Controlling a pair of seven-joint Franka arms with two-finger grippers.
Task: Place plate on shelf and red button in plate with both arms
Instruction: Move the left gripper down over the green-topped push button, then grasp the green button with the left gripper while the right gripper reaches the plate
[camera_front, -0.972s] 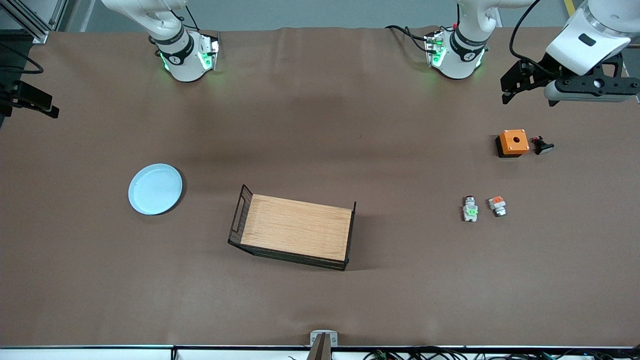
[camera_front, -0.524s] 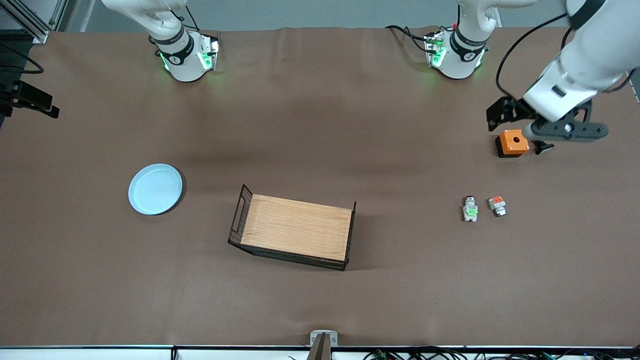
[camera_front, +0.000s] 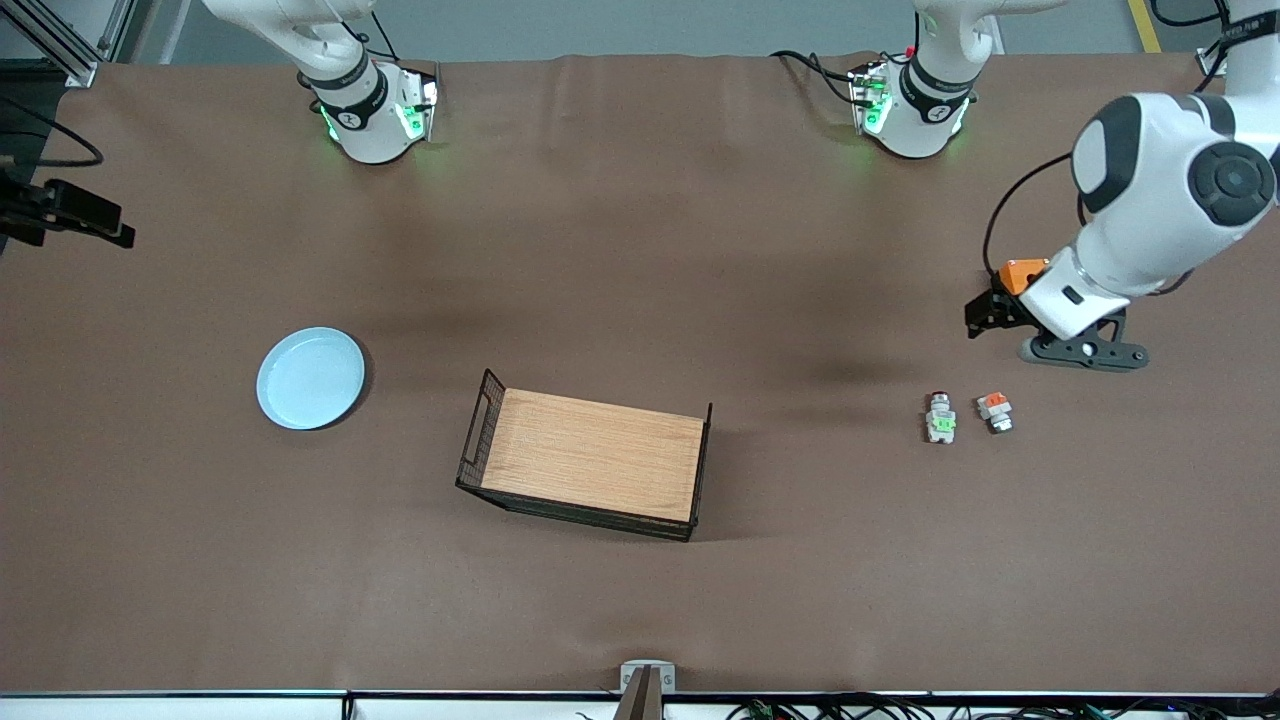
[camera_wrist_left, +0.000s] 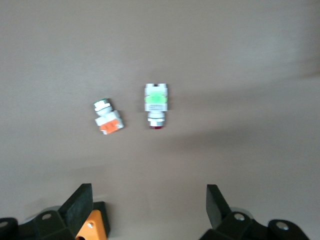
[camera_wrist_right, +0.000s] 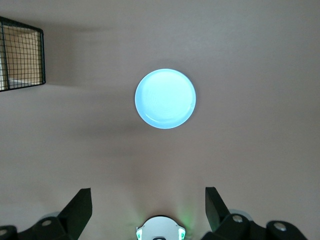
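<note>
The pale blue plate (camera_front: 311, 378) lies flat toward the right arm's end of the table, and it also shows in the right wrist view (camera_wrist_right: 165, 99). The red button (camera_front: 939, 418), silver-grey with a green block and a red cap, lies toward the left arm's end, and it also shows in the left wrist view (camera_wrist_left: 156, 104). My left gripper (camera_front: 985, 313) is open and empty, over the table between the orange box (camera_front: 1022, 272) and the red button; it also shows in its own wrist view (camera_wrist_left: 149, 201). My right gripper (camera_wrist_right: 148, 207) is open and empty, high above the table between its base and the plate.
A grey piece with an orange block (camera_front: 995, 411) lies beside the red button. A wire tray with a wooden floor (camera_front: 590, 465) stands mid-table, nearer the front camera. The left arm partly covers the orange box.
The left arm has swung down from the table's end, past the orange box, toward the two small button pieces. The plate, button and tray have not moved.
</note>
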